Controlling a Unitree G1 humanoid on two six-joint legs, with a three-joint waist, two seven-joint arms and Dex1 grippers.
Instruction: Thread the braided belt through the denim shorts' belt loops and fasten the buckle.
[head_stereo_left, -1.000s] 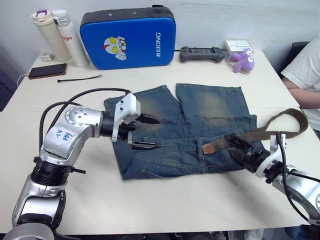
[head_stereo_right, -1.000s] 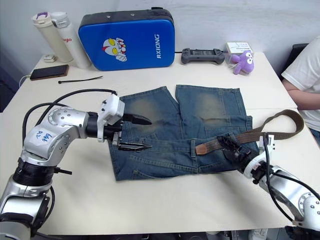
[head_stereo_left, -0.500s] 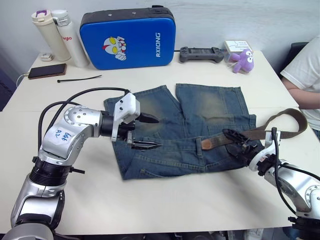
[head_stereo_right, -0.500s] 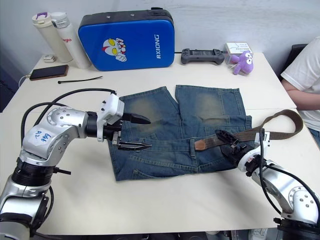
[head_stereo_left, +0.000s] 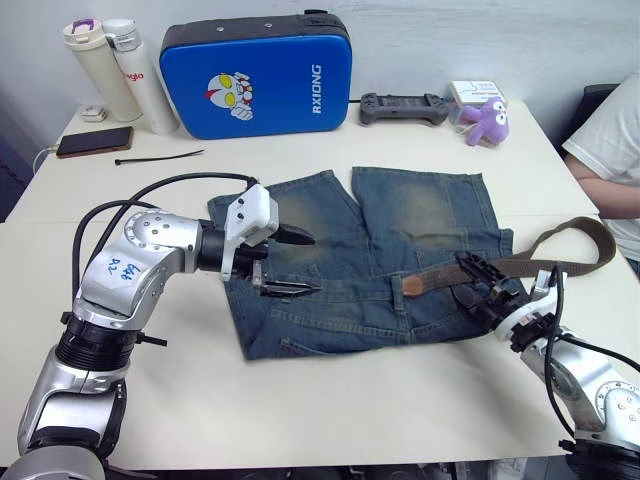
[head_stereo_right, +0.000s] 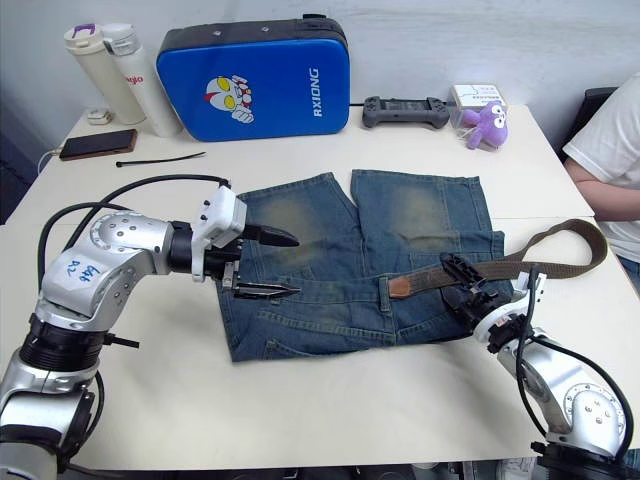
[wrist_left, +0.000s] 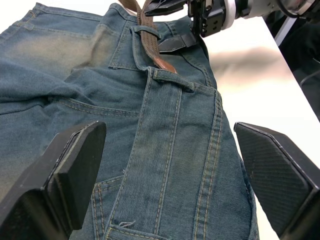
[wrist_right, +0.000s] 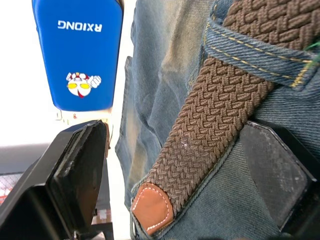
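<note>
The denim shorts (head_stereo_left: 380, 240) lie flat on the table, waistband toward me. The braided belt (head_stereo_left: 560, 262) comes in from the right, where it curls in a loop, and passes under a belt loop (wrist_right: 260, 55). Its tan tip (head_stereo_left: 412, 290) rests on the waistband just short of the middle belt loop (wrist_left: 172, 80). My right gripper (head_stereo_left: 470, 282) is open, with one finger on each side of the belt. My left gripper (head_stereo_left: 300, 264) hovers open over the left part of the shorts and holds nothing. The buckle is out of view.
At the table's back are a blue case (head_stereo_left: 255, 75), two bottles (head_stereo_left: 120, 75), a phone (head_stereo_left: 95, 141), a black cable tie (head_stereo_left: 158, 157), a game controller (head_stereo_left: 403, 107) and a purple plush (head_stereo_left: 487, 122). A person in a white shirt (head_stereo_left: 610, 130) sits at the right edge.
My right gripper's fingers are still open around the belt and the hand has shifted slightly. The belt tip stays near the waistband's middle. The left arm has barely moved.
</note>
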